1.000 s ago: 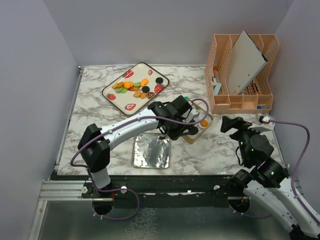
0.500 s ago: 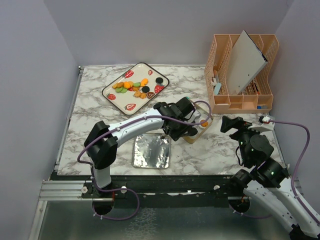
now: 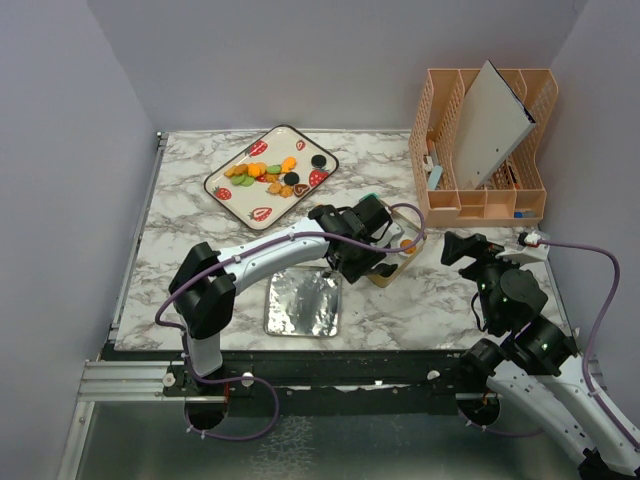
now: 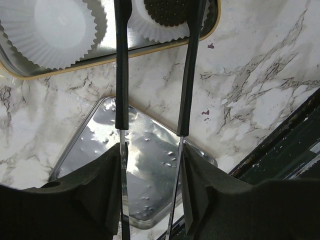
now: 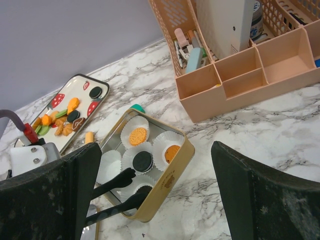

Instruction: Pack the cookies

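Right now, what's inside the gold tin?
White paper cups sit in the gold tin: one holds a tan cookie, one an orange cookie, one a black cookie, and one is empty. The left gripper hangs over the nearest cup, partly covering another dark cookie.

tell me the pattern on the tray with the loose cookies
The tray is white with red, green-topped strawberries; clearest in the top external view.

A peach organizer (image 3: 480, 208), with a white panel (image 3: 495, 125) leaned inside, was set at the far right corner of the marbled tabletop (image 3: 190, 240). A strawberry-printed tray (image 3: 240, 200) was placed towards the far edge. A silver lid (image 3: 303, 305) was laid by the near edge. A gold tin (image 5: 170, 167) lined with white paper cups (image 4: 50, 25) was seen between lid and organizer.
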Action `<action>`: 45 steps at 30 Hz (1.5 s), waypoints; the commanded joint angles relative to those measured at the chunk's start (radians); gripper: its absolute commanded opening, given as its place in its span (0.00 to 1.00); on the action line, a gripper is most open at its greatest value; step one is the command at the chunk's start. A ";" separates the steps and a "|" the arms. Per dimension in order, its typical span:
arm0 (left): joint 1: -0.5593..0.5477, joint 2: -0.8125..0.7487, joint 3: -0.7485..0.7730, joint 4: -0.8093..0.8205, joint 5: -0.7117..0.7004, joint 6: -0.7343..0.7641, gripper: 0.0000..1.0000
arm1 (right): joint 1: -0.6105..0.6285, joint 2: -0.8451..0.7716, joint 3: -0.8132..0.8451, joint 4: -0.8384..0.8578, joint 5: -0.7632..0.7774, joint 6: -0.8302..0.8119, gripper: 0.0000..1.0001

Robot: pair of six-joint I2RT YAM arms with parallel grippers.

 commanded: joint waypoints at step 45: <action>0.762 -0.002 0.021 0.100 0.077 -0.179 0.48 | -0.006 -0.011 0.012 -0.005 0.002 -0.003 1.00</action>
